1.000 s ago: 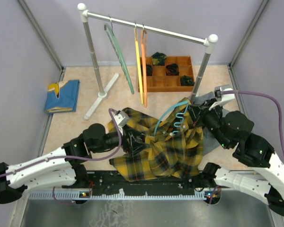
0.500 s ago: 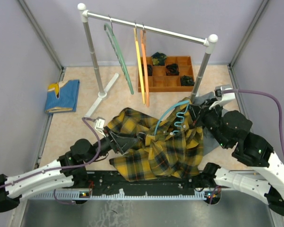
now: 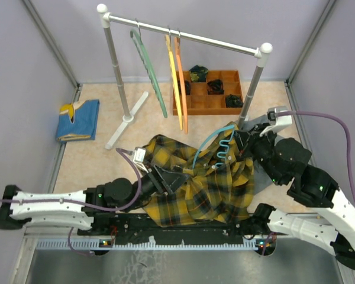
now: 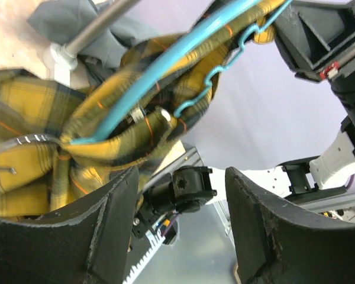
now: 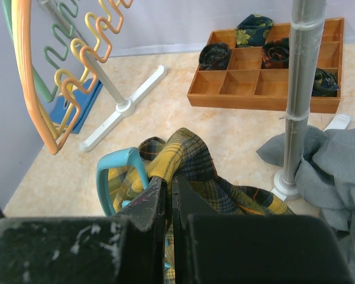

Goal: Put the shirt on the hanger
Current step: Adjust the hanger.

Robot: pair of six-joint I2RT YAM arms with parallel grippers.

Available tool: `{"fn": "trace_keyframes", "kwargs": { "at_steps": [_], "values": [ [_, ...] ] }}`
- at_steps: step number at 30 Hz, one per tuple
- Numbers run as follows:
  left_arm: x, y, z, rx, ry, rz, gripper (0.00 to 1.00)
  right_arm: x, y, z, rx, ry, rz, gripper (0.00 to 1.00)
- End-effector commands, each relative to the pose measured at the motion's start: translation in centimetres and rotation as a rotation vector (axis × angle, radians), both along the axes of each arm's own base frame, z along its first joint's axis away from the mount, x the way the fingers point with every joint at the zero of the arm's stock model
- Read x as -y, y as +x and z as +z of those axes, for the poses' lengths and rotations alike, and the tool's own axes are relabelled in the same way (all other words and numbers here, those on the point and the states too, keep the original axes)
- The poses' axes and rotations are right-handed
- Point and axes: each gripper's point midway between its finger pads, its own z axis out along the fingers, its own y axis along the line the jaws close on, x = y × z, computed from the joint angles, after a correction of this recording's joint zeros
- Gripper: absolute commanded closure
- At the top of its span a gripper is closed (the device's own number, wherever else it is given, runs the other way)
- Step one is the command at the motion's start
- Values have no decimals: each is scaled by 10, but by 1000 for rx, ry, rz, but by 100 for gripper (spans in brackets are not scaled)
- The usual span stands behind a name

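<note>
- Plaid flannel, yellow and black: the shirt (image 3: 195,183) lies heaped at the near edge of the surface, from the middle toward the right, between the two arms.
- The hanger (image 3: 208,144) is teal, tilted, and lifted clear of the surface. Its lower end is buried in the cloth. Its upper end is up by the right gripper (image 3: 239,142), close to the right post of the rack (image 3: 251,89).
- Right jaws are clenched tight on a fold of shirt beside the hanger's looped end. Whether the plastic is pinched too, I cannot tell.
- Left gripper (image 4: 182,174) is held above the heap with its jaws parted and nothing between them, facing the hanger arc and the cloth draped over it.
- Judged stage: the hanger is partly threaded and the shoulders are not seated.
- Risk: the left jaws could close on bunched layers instead of one edge, dragging the whole heap and pulling the cloth off the arc.
- Risk: a thin pinch on the right may slip, dropping the hanger.
- Risk: a lift could knock the rack post or snag the grey garment (image 5: 337,165) at its foot.
</note>
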Motion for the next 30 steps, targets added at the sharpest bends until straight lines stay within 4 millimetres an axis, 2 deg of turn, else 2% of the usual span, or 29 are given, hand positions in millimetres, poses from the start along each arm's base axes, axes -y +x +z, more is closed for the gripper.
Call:
{"fn": "trace_keyframes", "kwargs": {
  "at_steps": [1,2,5,7,10,13,20,27,30],
  "values": [
    [-6,-3,-9,-68,74,204,34,7,3,28,64,103,-42,100],
    [-5,-7,-13,-82,95,226,33,8,2,28,65,104,-42,100],
    [-7,-11,-47,-172,187,298,30,8,2,28,67,108,-40,100],
    [-11,-8,-64,-248,164,358,27,8,1,27,67,108,-37,100],
    [-17,-1,-79,-262,131,416,23,9,0,27,66,107,-35,100],
    [-21,6,-76,-232,84,434,23,10,0,25,65,105,-35,100],
    [-11,28,-33,-72,-52,339,29,11,-2,20,58,109,-38,100],
    [5,41,-25,-58,-47,334,39,12,-2,18,53,109,-39,100],
    [3,45,-33,-96,-37,371,47,11,-2,17,52,109,-37,100]
  ]
}}
